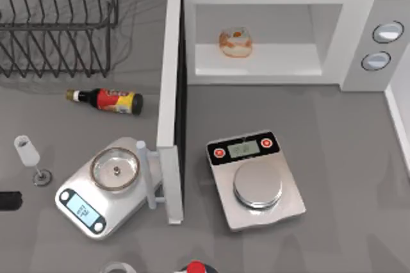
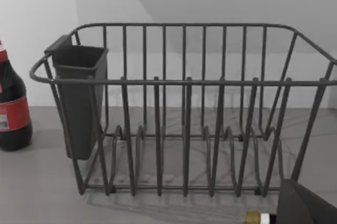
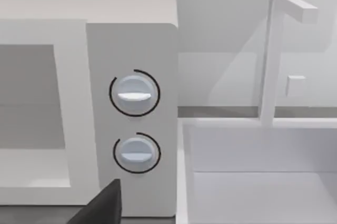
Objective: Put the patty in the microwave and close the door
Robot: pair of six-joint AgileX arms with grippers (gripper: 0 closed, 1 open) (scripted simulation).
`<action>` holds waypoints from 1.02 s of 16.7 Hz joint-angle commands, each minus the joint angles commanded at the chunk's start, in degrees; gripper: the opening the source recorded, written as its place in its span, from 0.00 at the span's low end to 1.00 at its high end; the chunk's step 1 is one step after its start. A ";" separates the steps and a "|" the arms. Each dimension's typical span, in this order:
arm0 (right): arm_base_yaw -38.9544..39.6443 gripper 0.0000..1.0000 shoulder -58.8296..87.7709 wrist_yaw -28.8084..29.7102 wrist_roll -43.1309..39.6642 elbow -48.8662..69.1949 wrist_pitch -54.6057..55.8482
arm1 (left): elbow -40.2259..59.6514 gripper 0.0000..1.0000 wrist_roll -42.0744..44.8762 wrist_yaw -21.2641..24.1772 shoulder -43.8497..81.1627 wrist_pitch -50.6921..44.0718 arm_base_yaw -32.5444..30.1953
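Inside, patty upright on microwave floor, door edge-on toward the table's near edge; finger states indiscernible

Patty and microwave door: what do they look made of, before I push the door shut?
The patty, inside the microwave cavity, looks like soft glossy food: orange-brown with cream patches and a wet sheen. The door, standing open, looks like rigid matte white plastic or painted metal, flat and unmarked, with a white bar handle; which of the two I cannot tell.

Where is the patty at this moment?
In the top view the patty sits inside the microwave cavity, on its floor toward the left, to the right of the open door.
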 joint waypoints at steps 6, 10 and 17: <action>0.00 1.00 0.00 0.00 0.00 0.00 0.00 | 2.28 0.00 0.00 -8.90 0.62 -1.67 -8.89; 0.00 1.00 0.00 0.00 0.00 0.00 0.00 | 2.20 0.00 -0.03 -9.01 0.48 -1.68 -8.99; 0.00 1.00 0.00 0.00 0.00 0.00 0.00 | 6.66 0.00 -0.07 2.15 -1.14 -7.58 2.50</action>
